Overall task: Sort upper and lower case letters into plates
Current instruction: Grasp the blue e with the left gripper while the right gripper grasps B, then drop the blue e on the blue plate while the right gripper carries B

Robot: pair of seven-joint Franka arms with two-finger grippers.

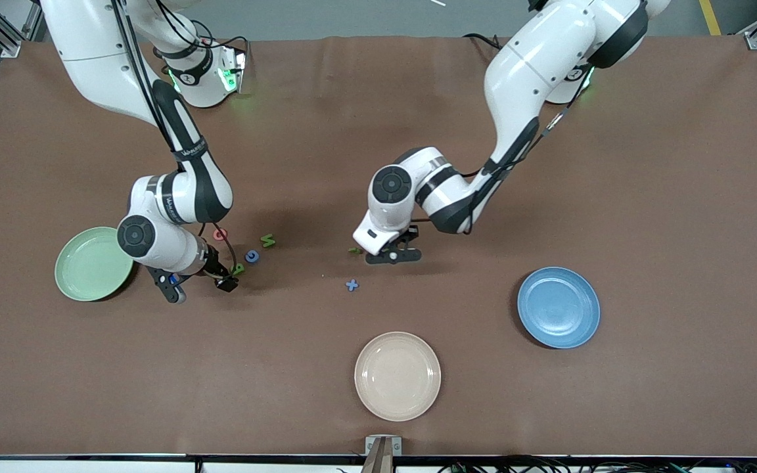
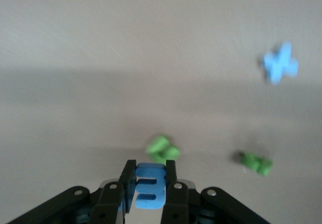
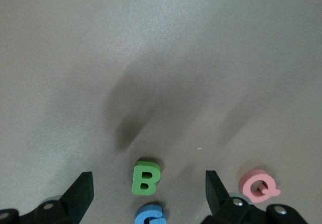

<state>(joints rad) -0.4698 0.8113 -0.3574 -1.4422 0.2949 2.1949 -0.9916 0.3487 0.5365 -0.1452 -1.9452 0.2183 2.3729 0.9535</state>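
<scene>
My left gripper (image 1: 390, 255) is shut on a blue letter (image 2: 150, 186), just above the table's middle. A green letter (image 2: 162, 148) lies just past its fingertips, with another green letter (image 2: 256, 162) and a blue x (image 2: 280, 64) farther off. The front view shows the x (image 1: 351, 285) and one green letter (image 1: 354, 250). My right gripper (image 1: 200, 287) is open and empty, low over a green B (image 3: 146, 177) and a blue G (image 3: 151, 215), next to a pinkish red Q (image 3: 258, 185). The pale green plate (image 1: 86, 266) and the blue plate (image 1: 558, 307) hold nothing.
A cream-beige plate (image 1: 397, 375) sits near the front edge, nearer to the camera than the x. Another green letter (image 1: 267, 241) lies beside the Q (image 1: 221, 234) and the G (image 1: 252, 257).
</scene>
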